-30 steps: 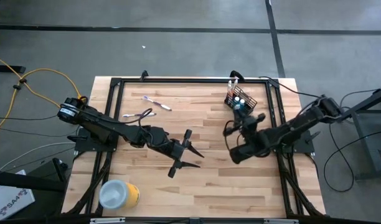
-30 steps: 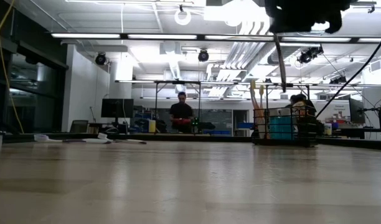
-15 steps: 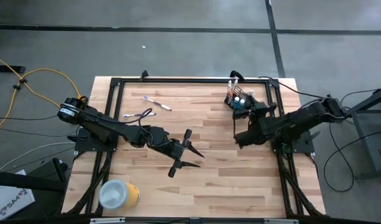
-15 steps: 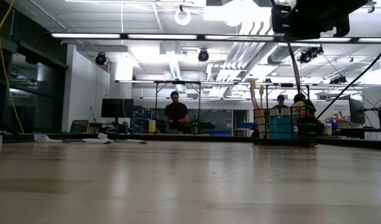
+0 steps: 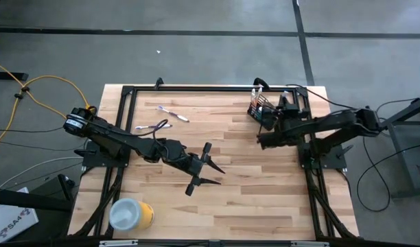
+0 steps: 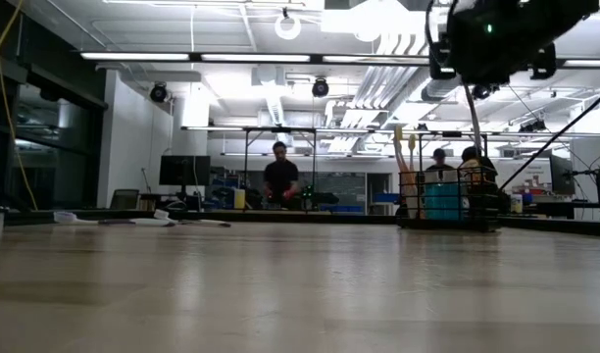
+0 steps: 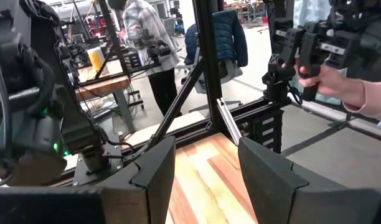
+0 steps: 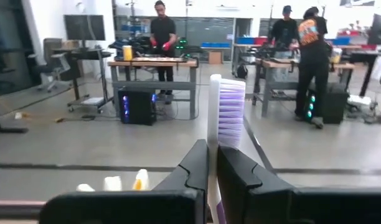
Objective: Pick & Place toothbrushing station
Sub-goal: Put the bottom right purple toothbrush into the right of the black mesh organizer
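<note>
The black wire-mesh holder (image 5: pixel 262 111) stands at the table's far right and shows again in the low view as the holder (image 6: pixel 447 201), with brushes and blue tubes upright in it. My right gripper (image 5: pixel 286 105) hovers just right of it, shut on a toothbrush with purple bristles (image 8: pixel 231 112). Two more toothbrushes (image 5: pixel 172 113) (image 5: pixel 153 127) lie flat at the far left. My left gripper (image 5: pixel 213 165) hangs open over the table's middle, with nothing between its fingers. My right gripper pinches the toothbrush's white neck (image 8: pixel 212 152) between its two fingers, just below the bristle head. The fingers lie level, pointing toward the table's far edge, and cross the brush. The brush stands upright, head up, lifted clear of the table.
A yellow cylinder with a white top (image 5: pixel 131 214) lies at the near left corner. A black frame (image 5: pixel 210 88) runs around the table's edges. People stand in the room beyond the far edge, and a person's hand (image 7: pixel 340 81) holds a dark device beyond the table.
My right gripper has swung toward the table's far right, from the middle right to beside the holder. It has turned only a little and still points at the far edge, still shut on the toothbrush.
</note>
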`<state>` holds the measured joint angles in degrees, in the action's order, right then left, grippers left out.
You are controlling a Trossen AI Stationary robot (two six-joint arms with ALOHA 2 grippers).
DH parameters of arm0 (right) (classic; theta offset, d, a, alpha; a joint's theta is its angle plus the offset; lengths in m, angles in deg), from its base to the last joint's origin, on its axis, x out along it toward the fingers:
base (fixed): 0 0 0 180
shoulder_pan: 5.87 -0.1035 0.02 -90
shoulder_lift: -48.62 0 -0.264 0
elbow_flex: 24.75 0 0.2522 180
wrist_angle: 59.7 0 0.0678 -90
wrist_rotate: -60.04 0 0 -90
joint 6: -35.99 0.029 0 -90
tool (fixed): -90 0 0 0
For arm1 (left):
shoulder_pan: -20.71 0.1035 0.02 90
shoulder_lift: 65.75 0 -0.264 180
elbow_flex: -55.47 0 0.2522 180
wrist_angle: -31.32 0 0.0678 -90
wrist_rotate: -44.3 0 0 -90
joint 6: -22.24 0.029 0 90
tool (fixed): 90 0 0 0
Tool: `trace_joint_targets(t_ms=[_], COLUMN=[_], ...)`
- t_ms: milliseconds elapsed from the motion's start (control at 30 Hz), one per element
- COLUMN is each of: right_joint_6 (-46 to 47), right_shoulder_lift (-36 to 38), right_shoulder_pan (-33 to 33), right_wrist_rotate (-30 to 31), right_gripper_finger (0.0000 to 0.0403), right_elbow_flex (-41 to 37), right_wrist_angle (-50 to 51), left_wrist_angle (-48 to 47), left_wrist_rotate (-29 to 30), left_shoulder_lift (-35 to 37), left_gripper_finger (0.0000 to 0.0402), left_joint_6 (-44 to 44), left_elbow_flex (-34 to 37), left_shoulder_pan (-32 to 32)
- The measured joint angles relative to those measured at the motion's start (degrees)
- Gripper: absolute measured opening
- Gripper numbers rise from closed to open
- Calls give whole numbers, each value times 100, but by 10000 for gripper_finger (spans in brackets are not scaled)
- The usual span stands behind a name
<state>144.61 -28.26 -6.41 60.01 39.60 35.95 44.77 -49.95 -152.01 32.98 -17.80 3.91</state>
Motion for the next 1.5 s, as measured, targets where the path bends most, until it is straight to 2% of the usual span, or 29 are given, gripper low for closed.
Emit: trace_joint_targets(t_ms=[133, 367, 1000, 1500], right_joint_6=[444, 474, 365, 367], right_shoulder_lift=[0, -2, -40, -778], right_shoulder_pan=[138, 302, 376, 551], right_wrist_rotate=[-3, -1, 4, -74], right_gripper_finger=[11, 11, 11, 11], right_elbow_flex=[-343, -673, -763, -761], right_wrist_angle=[-114, -483, -822, -1380], left_wrist_angle=[-58, -183, -198, -194], left_wrist_rotate=[-2, -1, 0, 0], left_shoulder_lift=[0, 0, 0, 0], left_gripper_finger=[171, 171, 171, 171], left_joint_6=[0, 0, 0, -2], left_elbow_flex=[0, 0, 0, 0], left_shoulder_pan=[0, 34, 103, -33])
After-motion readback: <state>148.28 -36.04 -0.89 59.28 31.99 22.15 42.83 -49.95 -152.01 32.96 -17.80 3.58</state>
